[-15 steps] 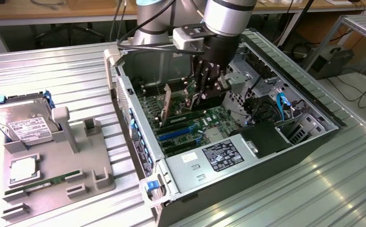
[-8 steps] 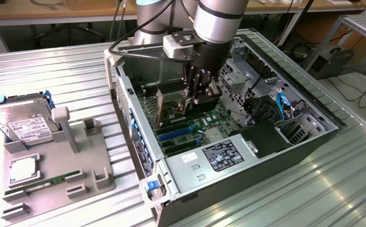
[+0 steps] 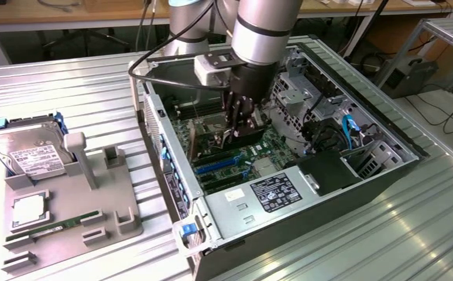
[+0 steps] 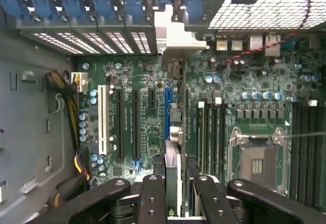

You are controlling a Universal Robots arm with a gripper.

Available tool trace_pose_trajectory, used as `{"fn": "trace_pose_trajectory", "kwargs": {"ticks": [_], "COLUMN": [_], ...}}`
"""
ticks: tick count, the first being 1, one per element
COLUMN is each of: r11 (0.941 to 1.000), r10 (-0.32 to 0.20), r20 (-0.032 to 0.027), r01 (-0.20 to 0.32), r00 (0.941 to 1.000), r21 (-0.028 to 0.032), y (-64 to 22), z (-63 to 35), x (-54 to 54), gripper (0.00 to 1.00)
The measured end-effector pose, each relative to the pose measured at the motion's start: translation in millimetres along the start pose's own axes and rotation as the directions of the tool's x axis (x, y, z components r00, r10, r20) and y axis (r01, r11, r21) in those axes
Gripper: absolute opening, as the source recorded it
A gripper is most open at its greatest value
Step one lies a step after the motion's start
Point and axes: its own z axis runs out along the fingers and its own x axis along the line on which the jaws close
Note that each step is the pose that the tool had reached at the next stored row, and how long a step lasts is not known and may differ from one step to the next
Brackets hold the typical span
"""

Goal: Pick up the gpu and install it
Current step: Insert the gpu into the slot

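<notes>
Card position: I see the gpu standing on edge between the fingers, directly below the gripper, its lower edge still above the slots of the motherboard inside the computer case.
Grip state: I read the gripper as clenched on the gpu, one finger on each flat face, holding near the upper edge.
Seating: the silver bracket lies ahead of the fingers, at the rear slot openings; the edge connector is not yet in the blue slot.
Weight: I judge the card light, an easy load for this hold.
Stiffness: I judge the board stiff along its length yet liable to flex and crack if pressed off-axis.
Fragility: I treat the components and edge contacts as delicate.
Surface: I expect the flat faces to be fairly smooth, so slip is possible under downward push.
Hold point: I favour the bare upper margin, mid-length.
Surroundings: well away from the gripper, outside the case, a hard drive and memory stick rest on a grey holder.
</notes>
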Motion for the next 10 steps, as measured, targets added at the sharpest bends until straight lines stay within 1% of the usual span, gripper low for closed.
{"fn": "trace_pose_trajectory", "kwargs": {"ticks": [3, 7, 10], "r11": [1.0, 0.9999, 0.9998], "r10": [-0.004, -0.011, -0.019], "r20": [0.0, 0.0001, 0.0016], "r01": [0.004, 0.011, 0.019], "r00": [1.0, 0.9999, 0.9998], "r21": [0.0002, 0.0003, 0.0004], "y": [3.2, 9.8, 12.1], "z": [5.4, 12.7, 17.4], "x": [2.8, 4.1, 4.1], "gripper": [0.26, 0.26, 0.26]}}
